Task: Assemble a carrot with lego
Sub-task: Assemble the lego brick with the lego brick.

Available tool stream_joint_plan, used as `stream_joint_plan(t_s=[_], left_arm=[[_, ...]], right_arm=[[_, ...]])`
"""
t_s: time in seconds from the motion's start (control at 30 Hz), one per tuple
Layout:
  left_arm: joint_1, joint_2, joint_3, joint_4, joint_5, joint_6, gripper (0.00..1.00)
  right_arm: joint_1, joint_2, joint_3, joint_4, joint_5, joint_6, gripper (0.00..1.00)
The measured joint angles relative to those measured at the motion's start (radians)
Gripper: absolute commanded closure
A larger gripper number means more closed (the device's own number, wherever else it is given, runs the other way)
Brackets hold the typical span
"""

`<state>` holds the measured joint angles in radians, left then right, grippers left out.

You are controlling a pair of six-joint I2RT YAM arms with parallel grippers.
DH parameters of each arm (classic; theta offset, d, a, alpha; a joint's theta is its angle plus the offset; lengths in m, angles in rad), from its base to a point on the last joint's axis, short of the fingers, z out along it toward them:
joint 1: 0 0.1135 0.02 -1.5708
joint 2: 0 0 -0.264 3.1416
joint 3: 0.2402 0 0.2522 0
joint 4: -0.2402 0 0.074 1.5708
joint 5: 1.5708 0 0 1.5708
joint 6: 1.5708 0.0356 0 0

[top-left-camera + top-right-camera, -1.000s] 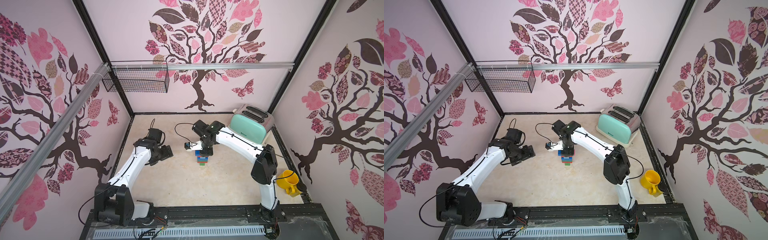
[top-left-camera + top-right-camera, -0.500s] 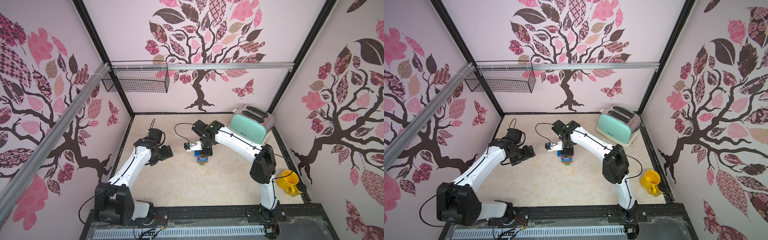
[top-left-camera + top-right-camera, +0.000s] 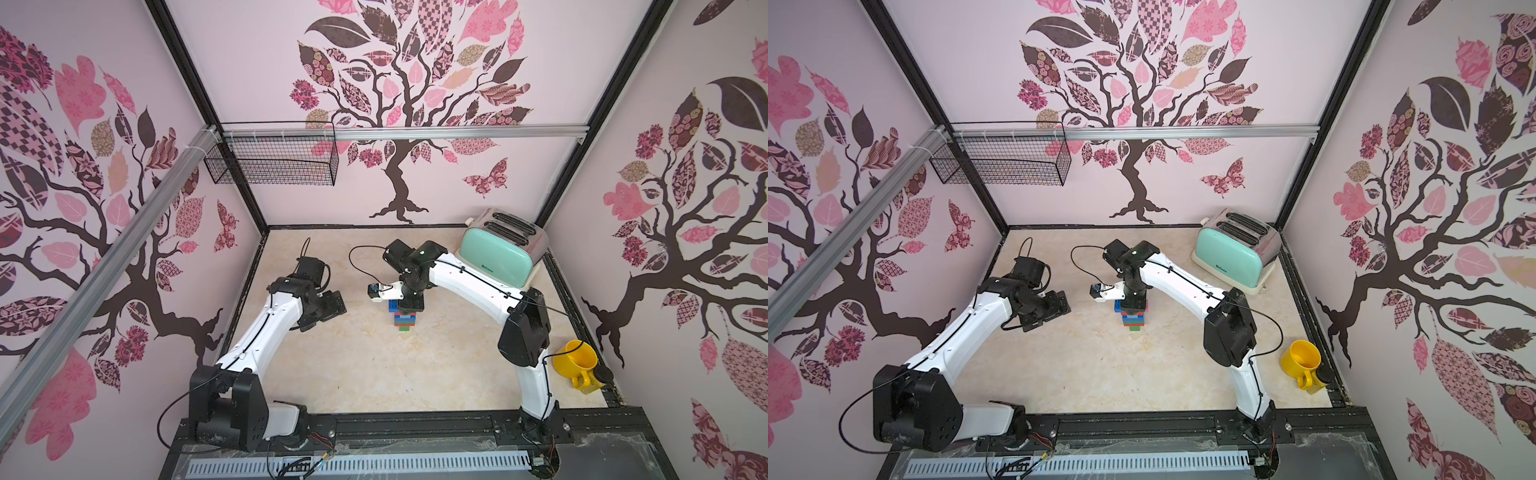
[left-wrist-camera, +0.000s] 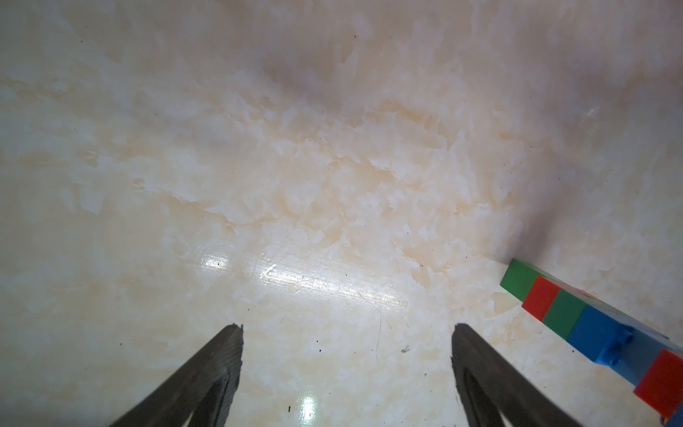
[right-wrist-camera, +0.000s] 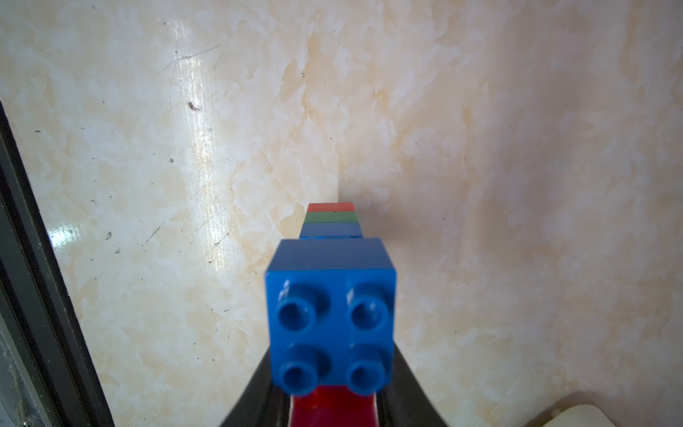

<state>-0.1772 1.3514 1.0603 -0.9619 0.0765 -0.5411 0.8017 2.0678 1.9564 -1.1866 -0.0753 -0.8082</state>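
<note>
The carrot (image 3: 404, 319) is a stack of red, green and blue lego bricks in the middle of the table, small green tip lowest, showing in both top views (image 3: 1133, 321). My right gripper (image 3: 409, 306) comes down on its upper end and is shut on it. In the right wrist view a red brick sits between the jaws of that gripper (image 5: 332, 401), with a blue four-stud brick (image 5: 330, 314) just in front. My left gripper (image 4: 347, 355) hangs open over bare table left of the carrot (image 4: 591, 325), holding nothing.
A mint toaster (image 3: 498, 253) stands at the back right. A yellow mug (image 3: 575, 361) sits by the right edge near the right arm's base. A wire basket (image 3: 274, 160) hangs on the back left wall.
</note>
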Motion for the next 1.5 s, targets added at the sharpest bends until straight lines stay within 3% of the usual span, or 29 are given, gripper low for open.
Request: stream_joint_plan(t_s=[0.27,0.67,1.5], left_arm=[[0.0,0.0,0.0,0.0,0.0,0.0,0.09],[0.0,0.0,0.012,-0.001,-0.001,0.0,0.09],[0.001,0.0,0.013,-0.001,-0.005,0.0,0.09]], right_arm=[[-0.002,-0.003,-0.002,0.001,0.0,0.0,1.0],[-0.002,-0.03,-0.034,0.028,-0.007,0.0,0.8],[-0.023,-0.032,-0.055,0.046,-0.038,0.0,0.57]])
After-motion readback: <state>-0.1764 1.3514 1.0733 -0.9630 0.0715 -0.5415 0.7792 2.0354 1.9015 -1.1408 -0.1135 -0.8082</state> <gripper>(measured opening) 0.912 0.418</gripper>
